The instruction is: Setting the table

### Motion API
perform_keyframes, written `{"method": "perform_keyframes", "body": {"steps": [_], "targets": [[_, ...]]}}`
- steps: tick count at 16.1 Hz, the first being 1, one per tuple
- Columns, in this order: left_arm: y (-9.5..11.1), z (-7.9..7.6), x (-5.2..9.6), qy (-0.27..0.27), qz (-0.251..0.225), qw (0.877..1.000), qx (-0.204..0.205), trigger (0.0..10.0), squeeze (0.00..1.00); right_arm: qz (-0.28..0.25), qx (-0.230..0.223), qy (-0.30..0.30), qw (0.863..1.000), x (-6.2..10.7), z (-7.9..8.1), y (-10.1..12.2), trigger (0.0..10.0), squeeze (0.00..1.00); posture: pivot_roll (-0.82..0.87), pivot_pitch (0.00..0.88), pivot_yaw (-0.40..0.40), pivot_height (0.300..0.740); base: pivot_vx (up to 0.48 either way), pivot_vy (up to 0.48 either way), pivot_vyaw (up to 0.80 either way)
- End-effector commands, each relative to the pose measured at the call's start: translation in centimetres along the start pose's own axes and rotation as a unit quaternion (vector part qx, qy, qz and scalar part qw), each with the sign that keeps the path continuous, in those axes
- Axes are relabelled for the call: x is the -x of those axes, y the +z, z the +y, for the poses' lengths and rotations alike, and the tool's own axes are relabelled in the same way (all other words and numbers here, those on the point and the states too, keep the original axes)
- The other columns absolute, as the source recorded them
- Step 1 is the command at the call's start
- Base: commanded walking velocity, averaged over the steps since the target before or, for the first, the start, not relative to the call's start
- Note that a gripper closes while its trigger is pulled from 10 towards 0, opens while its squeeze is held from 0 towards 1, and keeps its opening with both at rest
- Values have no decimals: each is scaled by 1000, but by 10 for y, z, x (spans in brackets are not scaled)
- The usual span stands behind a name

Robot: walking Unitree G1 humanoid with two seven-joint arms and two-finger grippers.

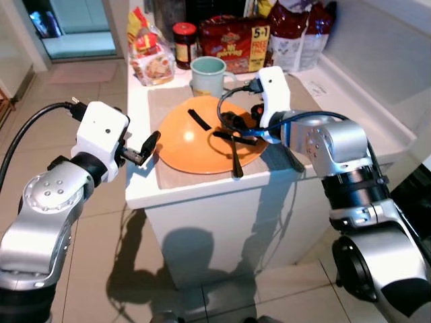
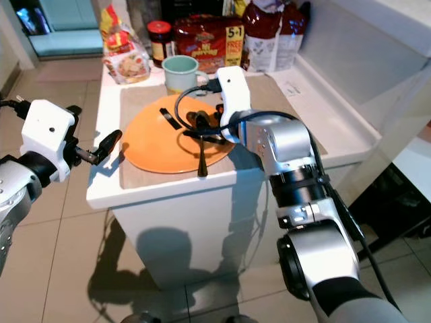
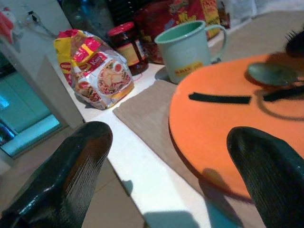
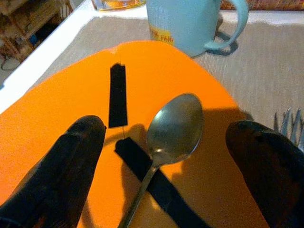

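right pincer (image 4: 161,166), fingers apart, straddles the spoon (image 4: 173,126) on the orange plate (image 1: 195,145), its long axis running 1 to 7 o'clock; left pincer (image 1: 149,145), also apart, waits off the table's (image 1: 202,188) edge.

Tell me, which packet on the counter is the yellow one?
The small snack packet at the counter's back left corner, beside the red-lidded jar. It is yellow with red print, while the big packet behind the mug is dark red.

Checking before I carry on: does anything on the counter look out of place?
Yes. The spoon lies on top of the orange plate, across a black strip, handle poking past the plate's near rim. The right gripper hovers open over it.
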State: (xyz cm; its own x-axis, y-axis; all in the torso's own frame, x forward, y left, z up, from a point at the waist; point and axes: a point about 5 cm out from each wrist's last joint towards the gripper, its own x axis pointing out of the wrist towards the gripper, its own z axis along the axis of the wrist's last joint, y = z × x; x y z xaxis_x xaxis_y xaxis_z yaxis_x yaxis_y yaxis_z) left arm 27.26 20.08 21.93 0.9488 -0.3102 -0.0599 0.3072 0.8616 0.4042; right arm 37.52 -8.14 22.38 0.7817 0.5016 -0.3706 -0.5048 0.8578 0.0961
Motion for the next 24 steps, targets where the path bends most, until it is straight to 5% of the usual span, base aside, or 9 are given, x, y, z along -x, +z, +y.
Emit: {"method": "perform_keyframes", "body": {"steps": [1,8,12,14,15,24], "targets": [[6,-1,5,-17,-9,1000,-2,10000,0,12,-8,-3,1000,-1,1,1,10000,0,111,14,-26,740,0,0,0],[3,-14,16,-122,13,992,16,10000,0,71,-38,4,997,-22,11,-22,10000,0,111,16,-14,740,0,0,0],[3,-16,17,-127,16,992,20,10000,0,82,8,-33,996,-31,7,-32,10000,0,120,16,-17,740,0,0,0],[3,-16,17,-127,17,992,20,10000,0,96,4,-28,995,-33,10,-34,2549,0,124,16,-20,740,0,0,0],[3,-16,18,-127,18,992,20,10000,0,101,-11,-19,995,-34,11,-35,0,0,124,16,-20,740,0,0,0],[4,-23,18,-147,18,988,38,10000,0,121,-13,-19,992,-35,6,-40,0,0,120,20,-14,740,0,0,0]]}}
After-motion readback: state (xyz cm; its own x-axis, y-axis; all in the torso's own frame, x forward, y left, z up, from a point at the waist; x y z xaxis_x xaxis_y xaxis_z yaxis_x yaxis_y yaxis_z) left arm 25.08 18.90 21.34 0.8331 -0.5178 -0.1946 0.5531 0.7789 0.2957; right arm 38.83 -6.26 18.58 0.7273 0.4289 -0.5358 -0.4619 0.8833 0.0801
